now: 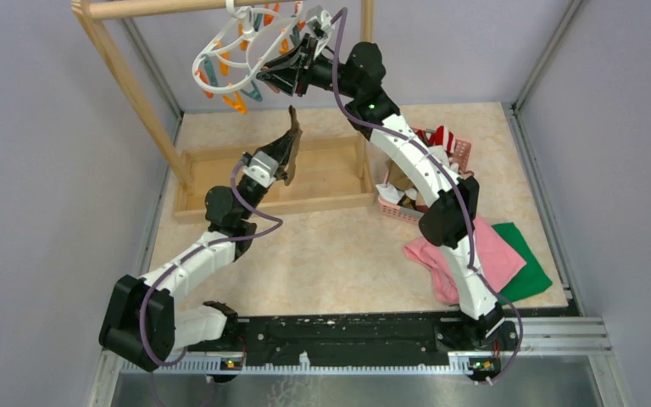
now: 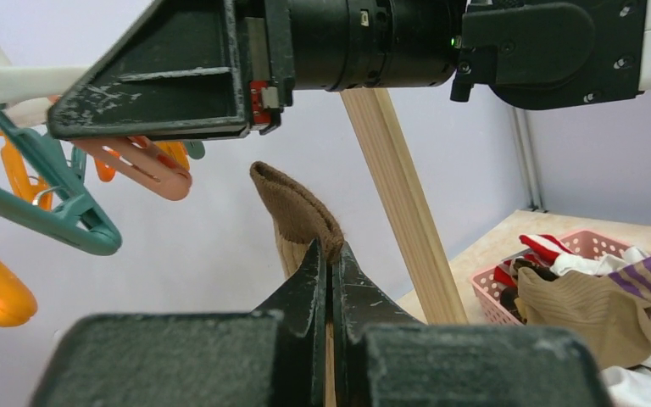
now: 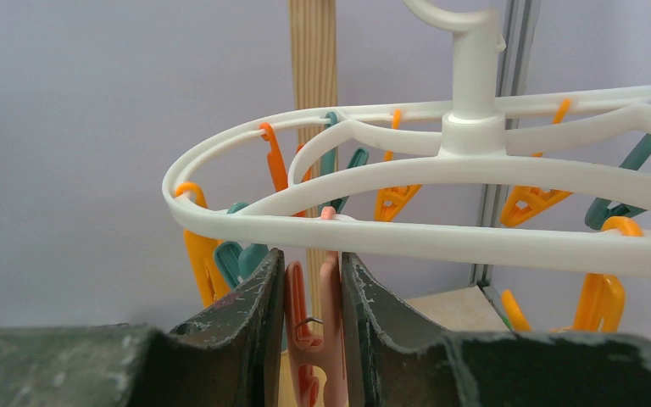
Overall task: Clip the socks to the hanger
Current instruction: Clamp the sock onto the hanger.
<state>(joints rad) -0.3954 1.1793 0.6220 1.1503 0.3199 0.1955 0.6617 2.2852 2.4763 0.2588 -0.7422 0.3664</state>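
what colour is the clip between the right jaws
The clip is pale salmon-orange. It shows best in the right wrist view.

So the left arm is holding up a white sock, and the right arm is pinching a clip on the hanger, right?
Almost. The sock in the left gripper is brown, not white, and the left wrist view shows this up close. The rest is right: the right gripper is pinching a clip on the hanger.
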